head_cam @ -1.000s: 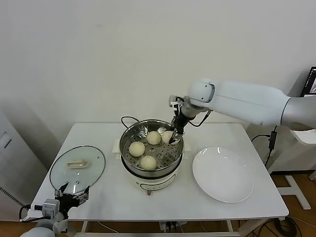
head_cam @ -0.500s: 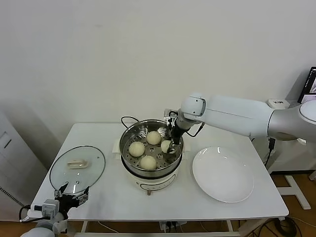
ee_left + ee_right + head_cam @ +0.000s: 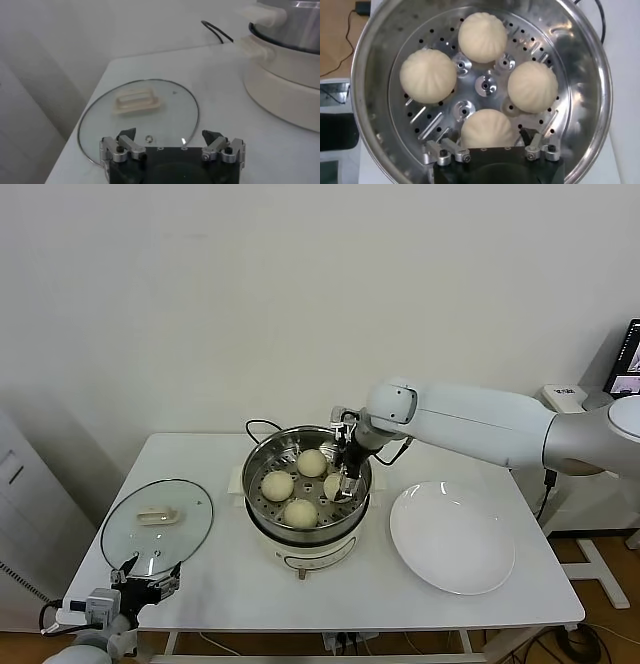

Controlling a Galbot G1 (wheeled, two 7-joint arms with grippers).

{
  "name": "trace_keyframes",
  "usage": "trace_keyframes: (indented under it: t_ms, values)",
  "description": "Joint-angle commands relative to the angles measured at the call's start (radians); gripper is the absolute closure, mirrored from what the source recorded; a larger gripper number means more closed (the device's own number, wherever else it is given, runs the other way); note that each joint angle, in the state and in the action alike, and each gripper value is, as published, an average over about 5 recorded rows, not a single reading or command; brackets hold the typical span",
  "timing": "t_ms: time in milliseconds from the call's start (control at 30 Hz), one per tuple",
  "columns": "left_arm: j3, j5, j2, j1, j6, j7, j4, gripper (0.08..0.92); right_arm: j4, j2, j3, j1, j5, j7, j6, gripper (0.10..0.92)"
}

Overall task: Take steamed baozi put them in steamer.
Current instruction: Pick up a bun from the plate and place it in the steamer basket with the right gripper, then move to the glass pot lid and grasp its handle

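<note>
The right claw (image 3: 343,484) sits low in the round shiny stainless-steel steamer (image 3: 258,468), fingers spread around the fourth cream-white steamed baozi (image 3: 487,129), released. Lifting crookedly could drag it against its neighbours. The left claw (image 3: 172,146) idles open by the table edge.

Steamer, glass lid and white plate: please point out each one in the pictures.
steamer (image 3: 262,466): head view, on the shiny left inner wall of the basket.
glass lid (image 3: 172,111): left wrist view, on the bare glass beside the handle.
white plate (image 3: 452,537): head view, on its bare middle.
</note>
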State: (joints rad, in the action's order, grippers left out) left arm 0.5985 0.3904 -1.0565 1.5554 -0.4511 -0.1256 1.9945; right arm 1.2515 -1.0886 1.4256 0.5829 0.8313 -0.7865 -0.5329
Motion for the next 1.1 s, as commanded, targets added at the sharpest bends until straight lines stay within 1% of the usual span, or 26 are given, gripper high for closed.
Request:
trace_keyframes:
  t_ms: [33,133,233,400,600,767,867,967,1100]
  values:
    - [0.001,-0.001,-0.002,0.002,-0.001,0.000,0.001,0.177,0.012,0.123,-0.121,0.033,0.074,-0.026,0.006,0.203]
    - [0.003,0.000,-0.004,0.005,-0.002,0.000,0.004,0.177,0.018,0.193,-0.207,0.014,0.109,-0.019,0.029,0.203]
    - [0.008,0.001,-0.008,0.004,-0.004,0.000,0.010,0.177,0.023,0.258,-0.347,-0.063,0.129,0.034,0.073,0.203]
    - [0.012,0.006,-0.013,-0.003,-0.009,-0.001,0.016,0.177,0.038,0.340,-0.709,-0.346,0.133,0.248,0.182,0.203]
    - [0.012,0.023,-0.014,-0.011,-0.012,-0.003,0.029,0.177,0.123,0.397,-1.066,-0.683,0.079,0.548,0.286,0.203]
    - [0.010,0.034,-0.014,-0.018,-0.014,-0.004,0.042,0.177,0.213,0.386,-1.299,-0.939,-0.016,0.746,0.380,0.203]
    - [0.008,0.032,-0.017,-0.019,-0.009,-0.002,0.052,0.177,0.262,0.368,-1.408,-1.088,-0.091,0.834,0.431,0.203]
    - [0.010,0.024,-0.023,-0.021,-0.001,-0.002,0.062,0.177,0.297,0.320,-1.544,-1.243,-0.188,0.880,0.463,0.203]
    - [0.011,-0.023,-0.029,-0.022,0.015,-0.001,0.072,0.177,0.337,0.234,-1.712,-1.423,-0.265,0.912,0.483,0.203]
